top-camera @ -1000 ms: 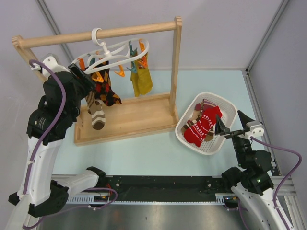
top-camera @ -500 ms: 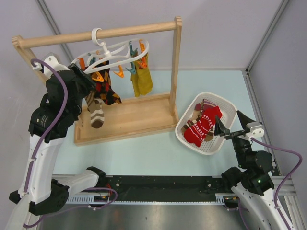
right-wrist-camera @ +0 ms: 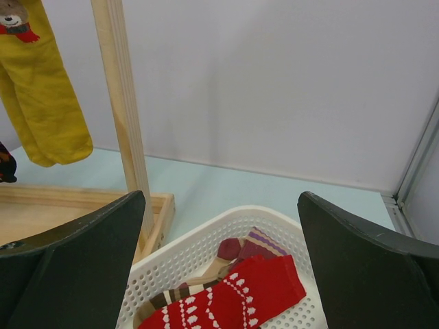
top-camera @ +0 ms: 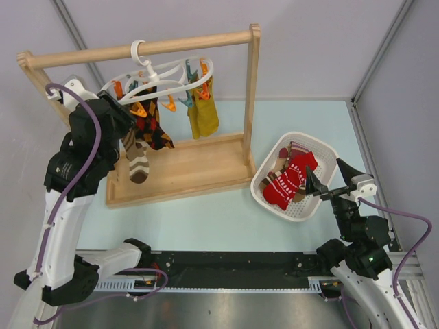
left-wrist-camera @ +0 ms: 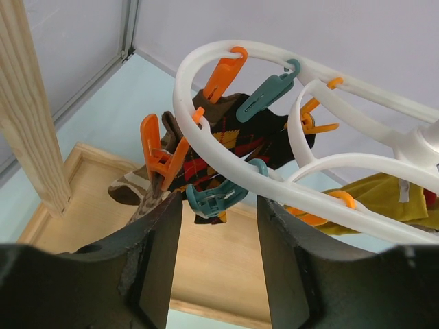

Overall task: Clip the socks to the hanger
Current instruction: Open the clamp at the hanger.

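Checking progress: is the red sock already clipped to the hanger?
No, the red sock lies in the white basket, away from the hanger.

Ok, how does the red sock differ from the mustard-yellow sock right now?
The red sock lies in the white basket, while the mustard-yellow sock hangs from the hanger. The red sock has a white knitted pattern; the mustard-yellow sock is plain apart from a small bear picture near its top. The red sock rests on striped socks; the mustard-yellow sock hangs straight down. Both are brightly coloured socks.
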Robot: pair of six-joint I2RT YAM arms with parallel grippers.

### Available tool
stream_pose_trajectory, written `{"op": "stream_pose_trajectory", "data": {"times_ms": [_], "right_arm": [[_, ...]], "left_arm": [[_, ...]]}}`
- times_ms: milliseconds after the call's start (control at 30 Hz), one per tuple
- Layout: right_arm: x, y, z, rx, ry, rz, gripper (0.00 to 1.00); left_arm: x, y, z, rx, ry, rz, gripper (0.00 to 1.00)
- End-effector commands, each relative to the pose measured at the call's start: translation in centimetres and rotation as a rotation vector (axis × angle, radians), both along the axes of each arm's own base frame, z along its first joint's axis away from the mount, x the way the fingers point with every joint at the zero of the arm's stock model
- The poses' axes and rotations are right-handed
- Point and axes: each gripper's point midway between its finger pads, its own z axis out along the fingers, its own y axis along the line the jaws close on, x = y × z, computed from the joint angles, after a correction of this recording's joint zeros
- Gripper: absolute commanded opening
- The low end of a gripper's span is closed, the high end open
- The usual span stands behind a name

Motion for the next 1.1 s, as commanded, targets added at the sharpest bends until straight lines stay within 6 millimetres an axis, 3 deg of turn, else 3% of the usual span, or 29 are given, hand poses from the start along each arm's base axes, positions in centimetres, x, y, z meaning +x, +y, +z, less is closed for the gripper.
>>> {"op": "stream_pose_trajectory", "data": {"times_ms": [0,1067], "right_arm": [[-0.26,0.01,0.63,0.015,-0.028,0.005,1.00],[-0.23,0.14,0.52,0.011,-0.023,0.009,1.00]], "left_arm": [[0.08,0.40,1.05,-0.008,-0.052,0.026,0.52],[0.74,0.55,0.94,0.030,-0.125,0.024,0.48]]}}
